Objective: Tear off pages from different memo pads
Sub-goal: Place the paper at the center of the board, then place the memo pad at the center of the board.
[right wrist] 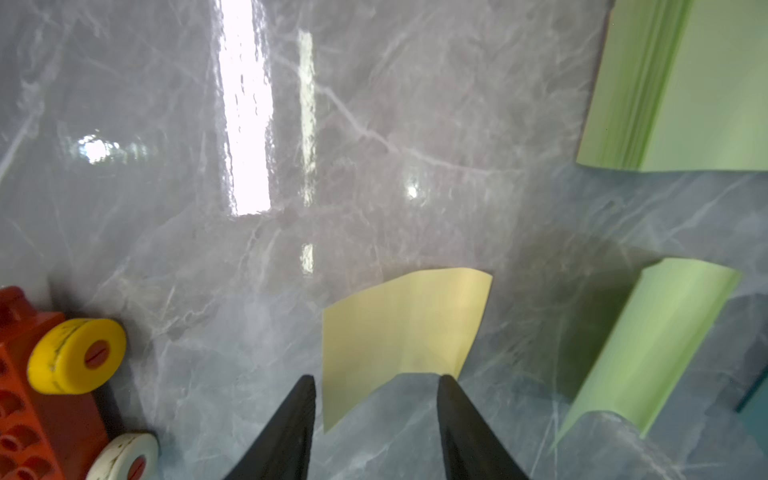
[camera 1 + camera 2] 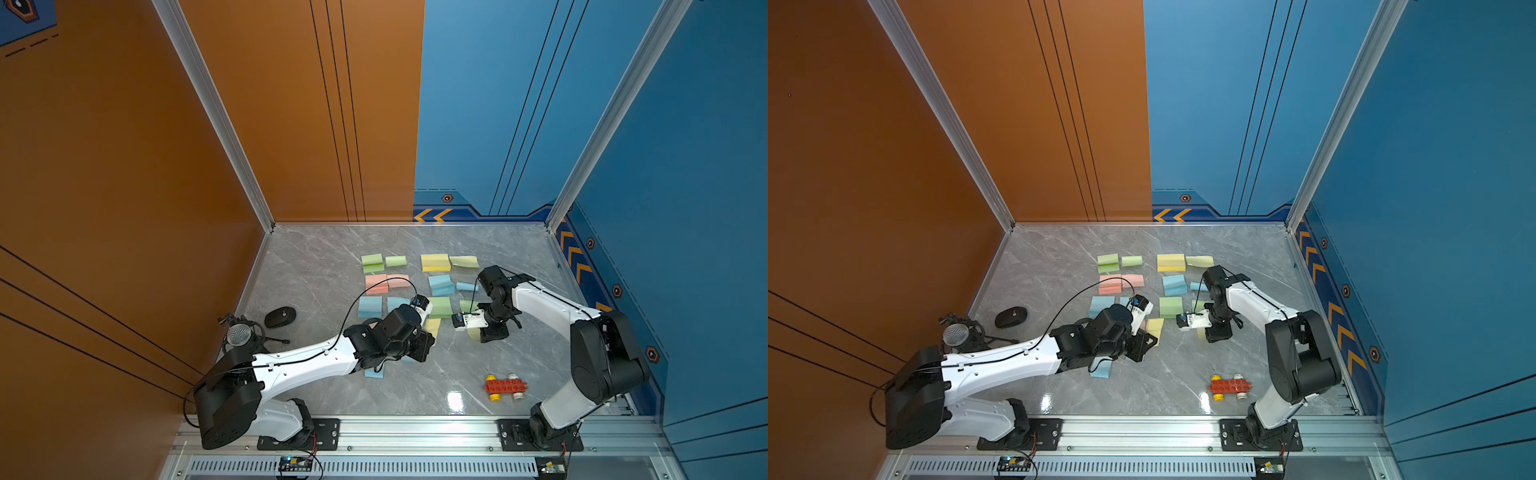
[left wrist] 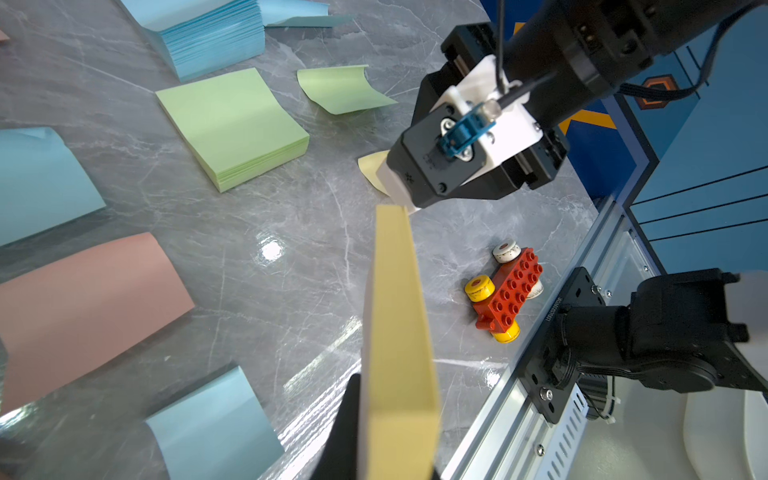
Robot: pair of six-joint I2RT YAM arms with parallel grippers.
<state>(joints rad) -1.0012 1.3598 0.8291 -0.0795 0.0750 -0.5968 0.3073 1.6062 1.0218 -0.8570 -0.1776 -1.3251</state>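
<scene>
Pastel memo pads point(image 2: 1170, 307) lie in loose rows on the grey marble surface point(image 2: 1050, 266). At the back, a green pad point(image 2: 1108, 262) has a green page point(image 2: 1131, 261) just beside it, and a yellow pad point(image 2: 1170, 262) has a curled yellow page point(image 2: 1199, 261) beside it. Near the middle, the left gripper point(image 2: 1147, 337) meets a second yellow memo pad point(image 2: 1155, 325). The right gripper point(image 2: 1212, 336) points down at a pale yellow sheet point(image 2: 1202, 333). A red toy car point(image 2: 1229, 386) sits well apart, toward the front rail.
</scene>
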